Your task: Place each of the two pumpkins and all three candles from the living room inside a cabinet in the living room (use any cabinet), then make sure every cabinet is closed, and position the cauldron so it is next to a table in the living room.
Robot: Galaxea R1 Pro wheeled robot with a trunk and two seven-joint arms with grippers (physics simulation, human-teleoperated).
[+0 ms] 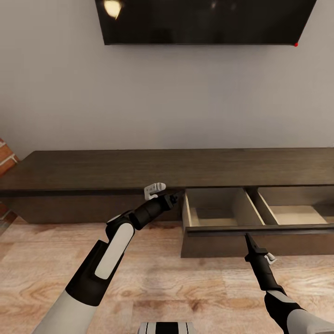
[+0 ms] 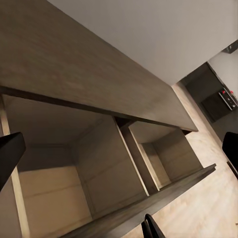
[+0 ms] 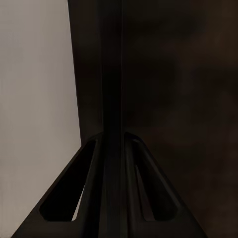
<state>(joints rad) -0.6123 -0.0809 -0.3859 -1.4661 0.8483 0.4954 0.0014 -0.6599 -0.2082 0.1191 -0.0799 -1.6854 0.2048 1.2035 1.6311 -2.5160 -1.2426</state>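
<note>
The long dark-brown cabinet runs along the wall, and its top also shows in the left wrist view. One wide drawer at the right is pulled out; its two pale compartments hold nothing. My left gripper hangs open at the drawer's left rear corner, fingers wide apart. At the top edge of the drawer front, my right gripper has its fingers closed on the dark wood between them. Pumpkins, candles, cauldron and table are out of view.
A black TV hangs on the grey wall above the cabinet. Brick edges the far left. Light wood floor stretches between me and the cabinet. The pulled-out drawer juts over the floor at the right.
</note>
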